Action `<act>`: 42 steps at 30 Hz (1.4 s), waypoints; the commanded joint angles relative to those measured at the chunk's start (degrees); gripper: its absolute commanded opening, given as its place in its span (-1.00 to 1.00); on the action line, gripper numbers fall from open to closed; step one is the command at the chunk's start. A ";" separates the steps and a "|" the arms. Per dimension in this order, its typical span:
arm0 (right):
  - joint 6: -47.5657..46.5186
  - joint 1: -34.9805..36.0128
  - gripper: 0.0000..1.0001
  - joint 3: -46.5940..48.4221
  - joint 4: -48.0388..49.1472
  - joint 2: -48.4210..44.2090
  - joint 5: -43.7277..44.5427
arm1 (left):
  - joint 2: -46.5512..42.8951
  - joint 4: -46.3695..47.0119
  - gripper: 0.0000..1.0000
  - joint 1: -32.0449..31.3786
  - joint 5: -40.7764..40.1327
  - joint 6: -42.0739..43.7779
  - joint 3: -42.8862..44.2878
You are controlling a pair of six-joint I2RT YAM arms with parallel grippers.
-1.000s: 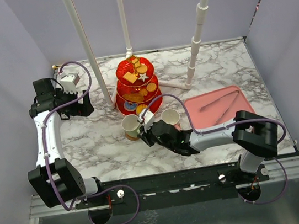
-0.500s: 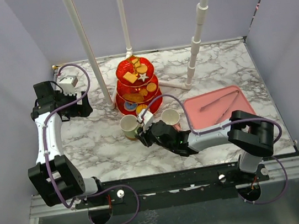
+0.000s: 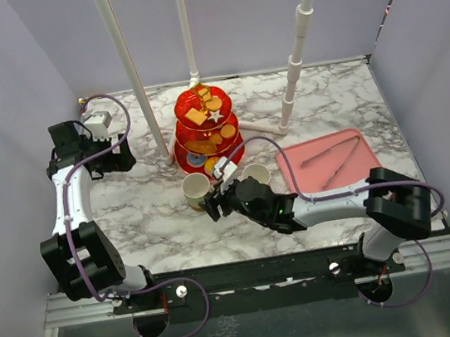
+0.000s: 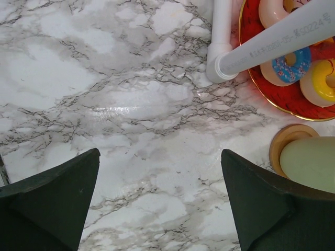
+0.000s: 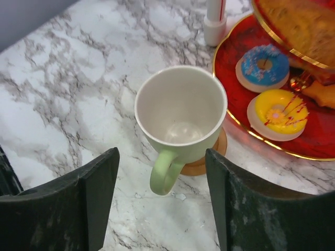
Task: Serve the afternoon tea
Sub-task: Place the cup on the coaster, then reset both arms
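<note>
The pale green mug (image 5: 180,110) stands upright on a brown coaster (image 5: 208,161), its handle turned toward my right gripper (image 5: 161,154). That gripper is open, one finger on each side of the handle and touching neither side. From above, the green mug (image 3: 197,190) sits in front of the red three-tier stand (image 3: 205,129), which is loaded with pastries, and the pink mug (image 3: 255,174) stands just to its right. My left gripper (image 4: 159,154) hangs open over bare marble, left of the stand's bottom plate (image 4: 282,97).
A pink tray (image 3: 351,169) with metal tongs (image 3: 330,154) lies at the right. Three white pipes rise behind the stand; one pipe's foot (image 4: 222,57) stands beside the bottom plate. Blue (image 5: 263,65) and yellow (image 5: 276,114) donuts lie on the lowest tier.
My right gripper has opened and let go of the green mug, which now stands on its coaster. The right arm rose slightly. The left arm shifted a little.
</note>
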 commanded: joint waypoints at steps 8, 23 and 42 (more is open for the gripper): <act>-2.70 -5.08 1.00 0.42 -15.77 -16.60 7.66 | 0.77 24.09 0.98 0.58 -9.64 -8.66 -9.91; 5.20 -44.68 1.00 -8.93 -27.52 -34.64 1.11 | 10.79 38.05 0.98 0.59 -10.65 -13.08 -15.47; -0.46 -62.37 1.00 -18.15 0.09 -17.11 14.81 | 12.61 64.24 0.98 -7.98 -15.19 -19.05 -30.17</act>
